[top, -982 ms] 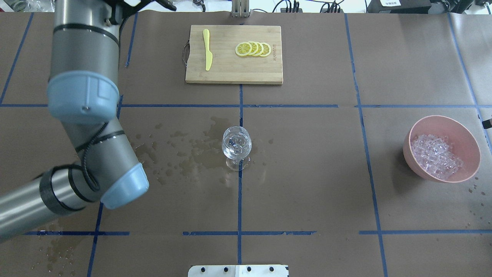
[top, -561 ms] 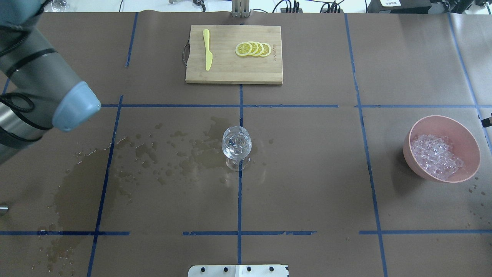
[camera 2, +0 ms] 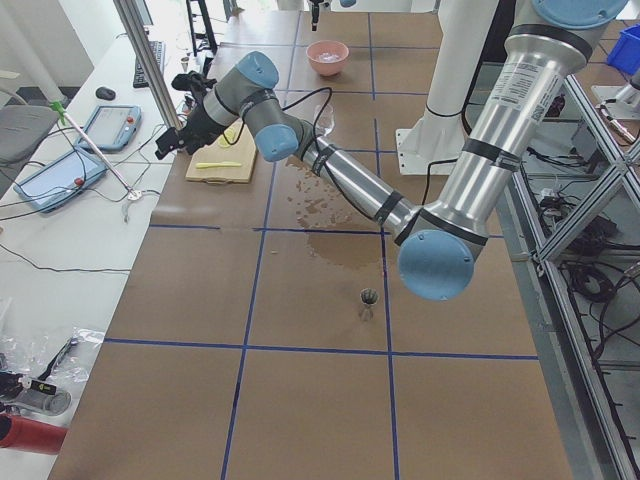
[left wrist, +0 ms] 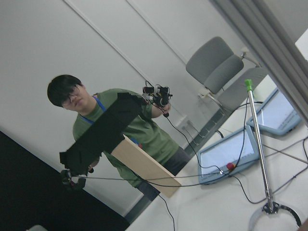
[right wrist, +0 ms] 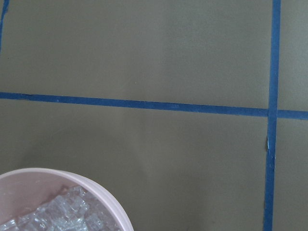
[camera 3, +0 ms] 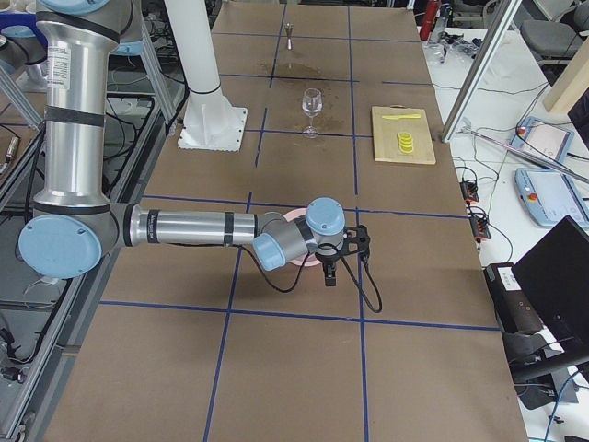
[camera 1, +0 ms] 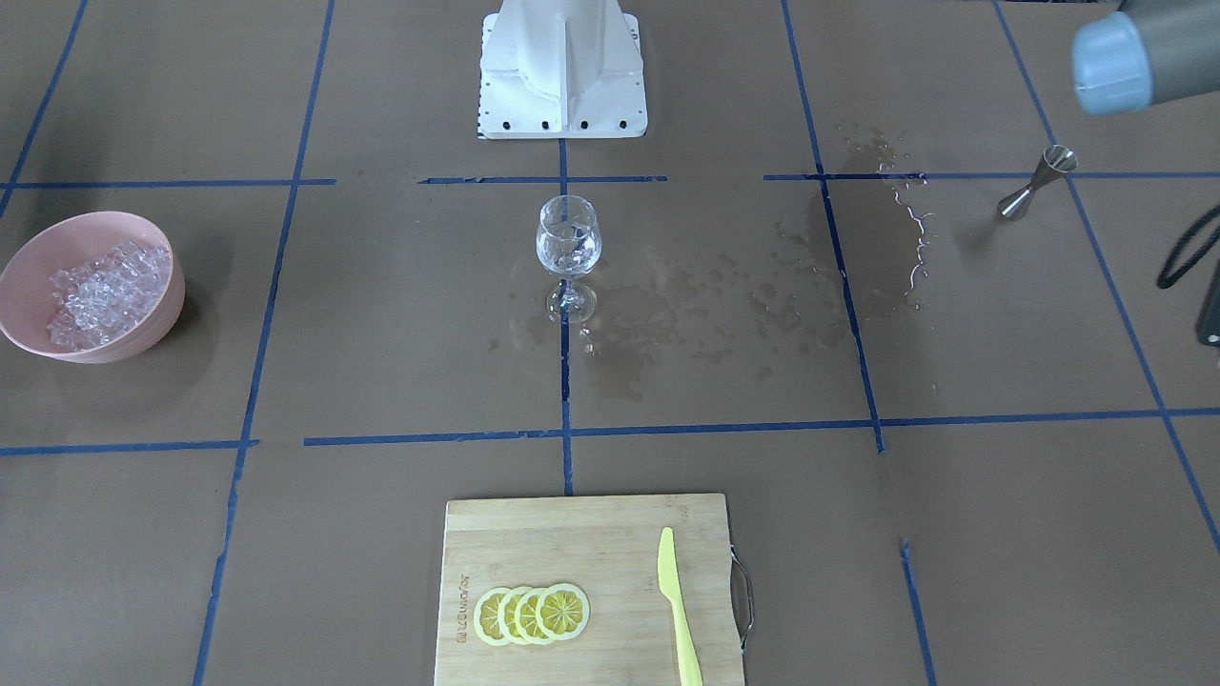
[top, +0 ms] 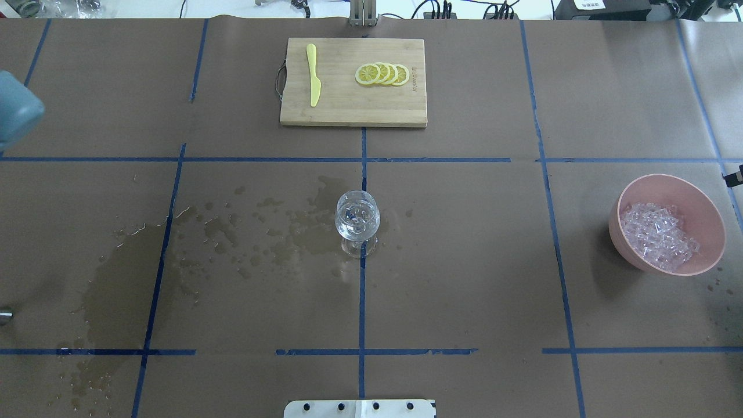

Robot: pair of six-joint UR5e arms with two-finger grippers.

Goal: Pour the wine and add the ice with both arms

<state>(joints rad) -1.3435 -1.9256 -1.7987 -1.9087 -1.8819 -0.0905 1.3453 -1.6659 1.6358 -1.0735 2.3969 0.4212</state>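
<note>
**Left arm swinging clear of the glass, ice not yet moved**

The wine [camera 1: 569, 255] is sitting low in the stemmed wine glass [top: 357, 216], which is standing upright on the centre tape line. It is so clear that its level is hard to read, and the glints inside could be liquid or cubes. The ice [top: 659, 237] is lying heaped in the pink bowl [top: 693, 200], well apart on the robot's right.

Over the last second the left arm [camera 2: 340, 175] has been sweeping out of the overhead view, so that only a blue joint cap is showing at the edge. That is uncovering a wide wet stain [top: 116, 273] and the steel jigger [camera 1: 1035, 184], which is standing upright by itself. The glass and bowl have not shifted. I am judging the pour finished and the ice step next.

The left gripper [camera 2: 178, 138] is reaching out past the table's far edge, beyond the cutting board [top: 353, 81]. It is showing clearly only from the side, with its jaws standing wide open. Its wrist camera is pointing at a person [left wrist: 125, 130], not the table.

The right gripper [camera 3: 333, 265] is hanging just beside the bowl. Its wrist view is catching only the rim and some ice, with no fingers, but its jaws are wide open too.
</note>
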